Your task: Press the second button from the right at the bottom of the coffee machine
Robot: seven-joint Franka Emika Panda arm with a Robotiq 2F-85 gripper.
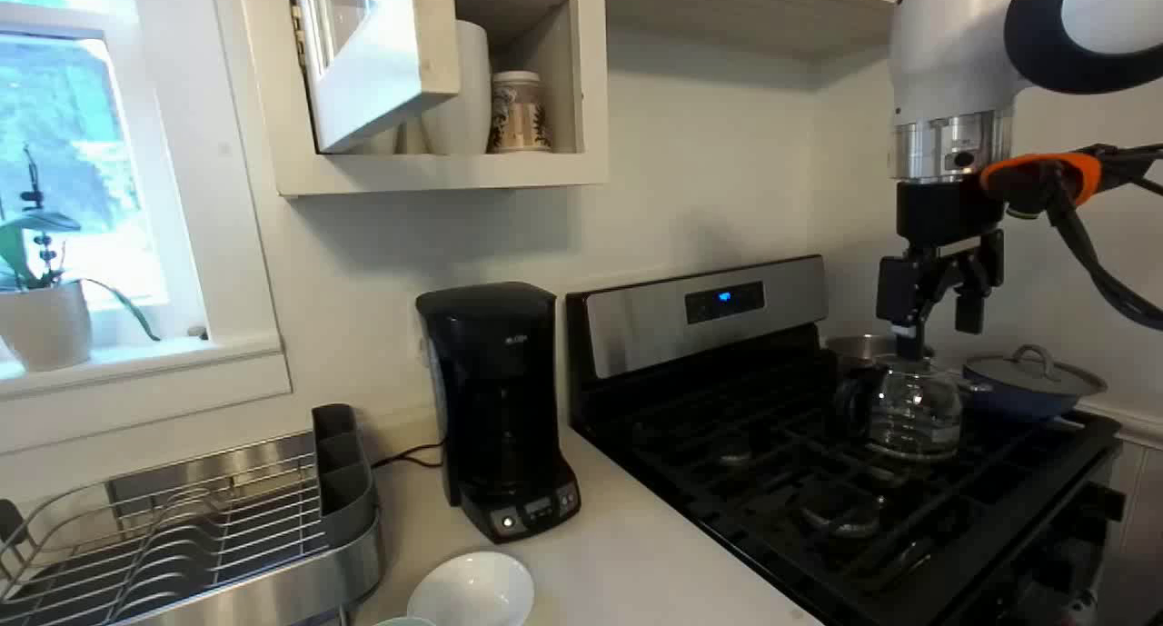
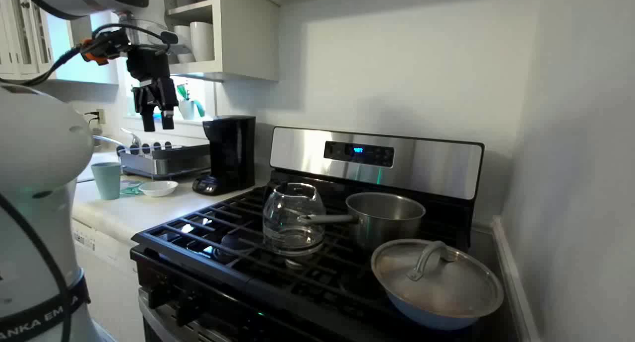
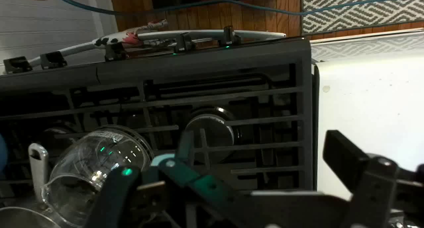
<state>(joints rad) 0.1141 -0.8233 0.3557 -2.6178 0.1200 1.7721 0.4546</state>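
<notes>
The coffee machine is a tall black boxy maker on the counter left of the stove. It also shows in an exterior view. Its base carries a greyish control strip with a small display and several buttons, too small to tell apart clearly. The machine is out of the wrist view. My gripper points down in the air, away from the machine and touching nothing. Its fingers stand apart with nothing between them; it also shows in an exterior view and the wrist view.
A glass carafe stands on the stove grate, beside a steel pot and a lidded blue pan. A white bowl, a green cup and a dish rack are near the machine. A cabinet door hangs open above.
</notes>
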